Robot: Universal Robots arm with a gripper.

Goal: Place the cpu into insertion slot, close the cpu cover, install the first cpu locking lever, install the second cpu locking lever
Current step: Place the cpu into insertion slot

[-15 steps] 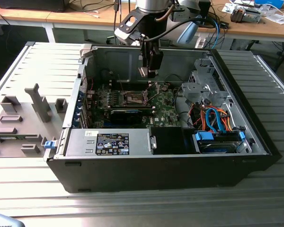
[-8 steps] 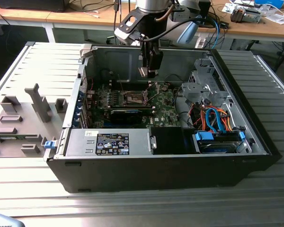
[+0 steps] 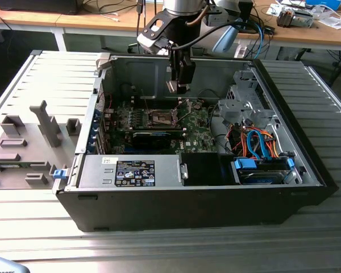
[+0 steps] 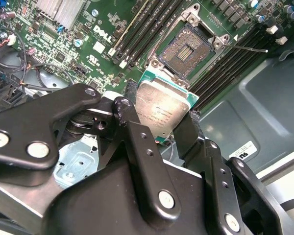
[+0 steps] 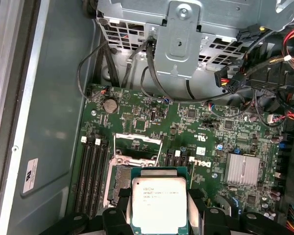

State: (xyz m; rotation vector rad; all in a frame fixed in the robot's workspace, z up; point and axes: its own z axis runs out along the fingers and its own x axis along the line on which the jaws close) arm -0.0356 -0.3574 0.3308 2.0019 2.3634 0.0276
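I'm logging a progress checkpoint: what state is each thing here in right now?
cpu: held in the hand above the board, not seated.
hand: shut on the cpu.
insertion slot: empty, contacts exposed.
cpu cover: open, raised.
computer case: side open.

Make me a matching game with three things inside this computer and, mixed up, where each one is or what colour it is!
Things:
1. cpu
2. insertion slot
3. cables

Place, colour or state:
A. orange and blue
B. held in the tool
C. open and empty on the green board

Pairs: 1-B, 2-C, 3-A
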